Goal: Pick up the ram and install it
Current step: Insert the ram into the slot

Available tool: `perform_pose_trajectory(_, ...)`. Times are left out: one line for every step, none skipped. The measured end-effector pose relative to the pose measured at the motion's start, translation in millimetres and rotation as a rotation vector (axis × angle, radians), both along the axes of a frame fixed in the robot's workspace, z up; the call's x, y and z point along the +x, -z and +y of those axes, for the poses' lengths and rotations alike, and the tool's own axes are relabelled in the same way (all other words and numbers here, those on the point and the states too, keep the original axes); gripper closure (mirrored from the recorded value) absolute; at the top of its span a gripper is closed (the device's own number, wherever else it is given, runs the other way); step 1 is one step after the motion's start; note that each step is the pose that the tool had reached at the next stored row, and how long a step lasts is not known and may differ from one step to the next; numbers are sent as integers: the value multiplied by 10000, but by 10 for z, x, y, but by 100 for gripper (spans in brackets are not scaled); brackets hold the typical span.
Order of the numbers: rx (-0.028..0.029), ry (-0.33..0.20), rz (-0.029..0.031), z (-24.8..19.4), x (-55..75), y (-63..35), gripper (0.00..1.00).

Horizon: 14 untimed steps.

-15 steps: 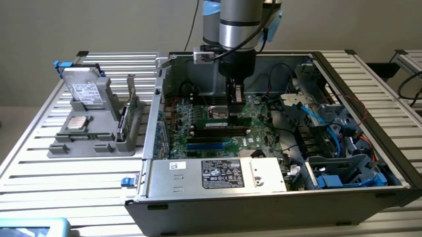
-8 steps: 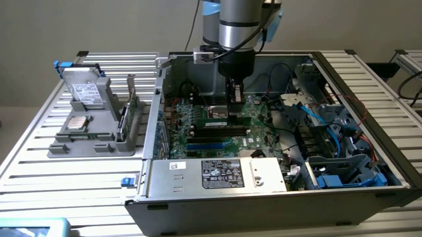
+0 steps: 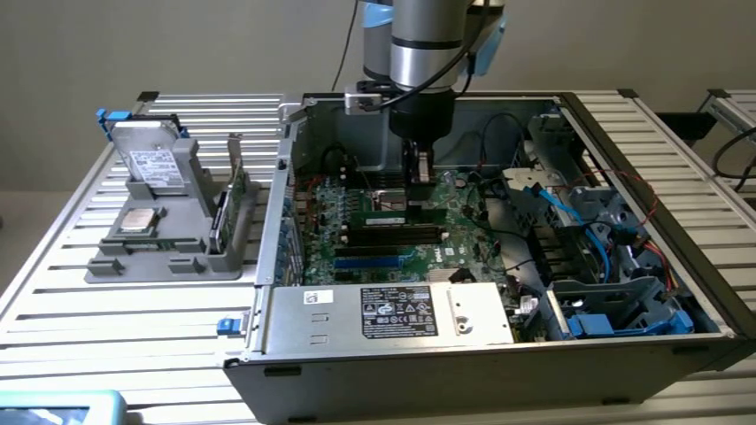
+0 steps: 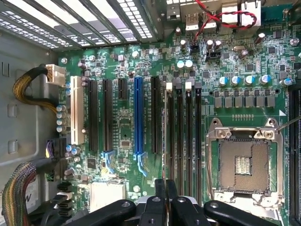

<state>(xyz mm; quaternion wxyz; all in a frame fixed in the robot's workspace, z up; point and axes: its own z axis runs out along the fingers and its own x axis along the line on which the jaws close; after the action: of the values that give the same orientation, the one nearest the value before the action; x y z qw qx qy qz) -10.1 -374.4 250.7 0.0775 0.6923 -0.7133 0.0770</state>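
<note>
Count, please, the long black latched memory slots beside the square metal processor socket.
4 memory slots, parallel: the first next to the processor socket, then the second, third and fourth, which reaches under the black gripper. None seems hidden.

A plain beige wall (image 3: 177,44) backs a workbench of silver slatted aluminium profiles (image 3: 142,319) under even, soft light. A second slatted metal table (image 3: 742,99) stands far off at the exterior view's right. Pale floor (image 3: 18,232) shows past the bench's edge at the exterior view's left.
</note>
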Motion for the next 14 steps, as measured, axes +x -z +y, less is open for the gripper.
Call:
perform_pose_trajectory(1,1,8,0,-1,1,88)
perform_pose_trajectory(2,1,11,3,-3,4,88)
perform_pose_trajectory(3,2,11,8,-4,8,88)
perform_pose_trajectory(7,1,10,12,-6,13,88)
perform_pose_trajectory(9,1,10,16,-8,18,88)
perform_pose_trajectory(12,2,10,21,-9,26,88)
perform_pose_trajectory(17,1,10,25,-10,36,88)
perform_pose_trajectory(24,1,11,30,-12,47,88)
perform_pose_trajectory(34,1,11,34,-13,59,88)
perform_pose_trajectory(47,1,11,38,-13,71,88)
perform_pose_trajectory(72,0,10,39,-13,80,88)
perform_pose_trajectory(110,0,11,38,-13,88,88)
perform_pose_trajectory(170,0,12,38,-14,95,88)
perform_pose_trajectory(247,1,14,39,-14,102,88)
